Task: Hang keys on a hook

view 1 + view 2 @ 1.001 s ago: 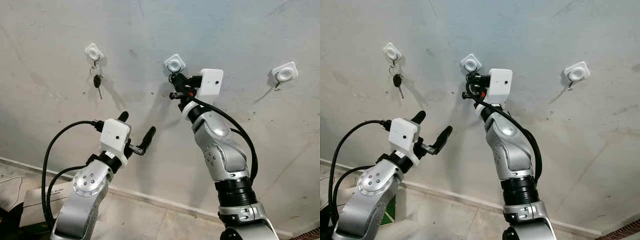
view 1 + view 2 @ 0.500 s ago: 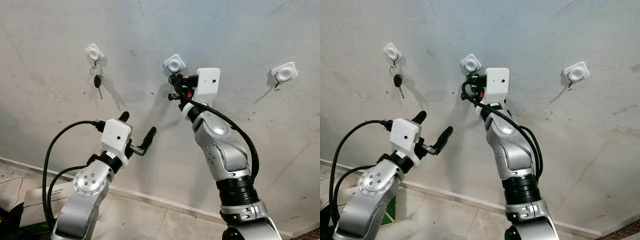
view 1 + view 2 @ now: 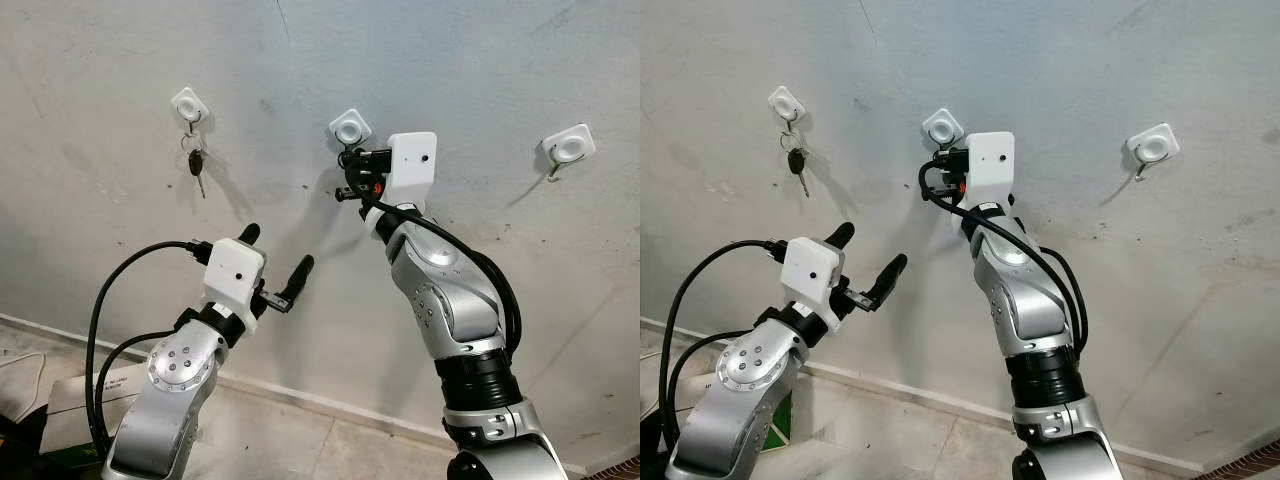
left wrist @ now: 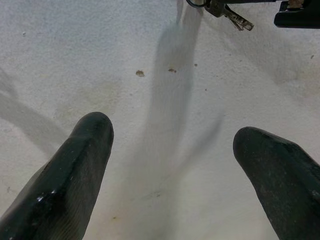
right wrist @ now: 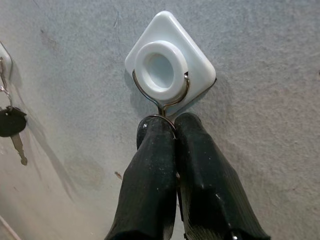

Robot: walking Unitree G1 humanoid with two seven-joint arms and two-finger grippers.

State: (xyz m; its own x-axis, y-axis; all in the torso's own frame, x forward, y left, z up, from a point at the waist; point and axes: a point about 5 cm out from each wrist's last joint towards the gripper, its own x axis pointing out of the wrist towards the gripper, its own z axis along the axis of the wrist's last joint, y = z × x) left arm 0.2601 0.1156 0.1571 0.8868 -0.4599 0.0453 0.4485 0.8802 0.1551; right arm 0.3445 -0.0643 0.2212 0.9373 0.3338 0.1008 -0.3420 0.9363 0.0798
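We see bare wall [image 3: 470, 70] lying open between the three white hooks, so a gripper could pass freely there and across the wide stretch below them. The middle hook [image 5: 169, 67] is crowded, since the right gripper [image 5: 174, 131] has its fingers pressed together just under the wire loop, with its arm rising beneath. The left hook [image 3: 187, 102] carries a hanging key [image 3: 195, 164], while the right hook [image 3: 568, 146] hangs unobstructed.

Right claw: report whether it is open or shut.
Shut. In the right wrist view the right claw has its two black fingers pressed together just below the middle hook.
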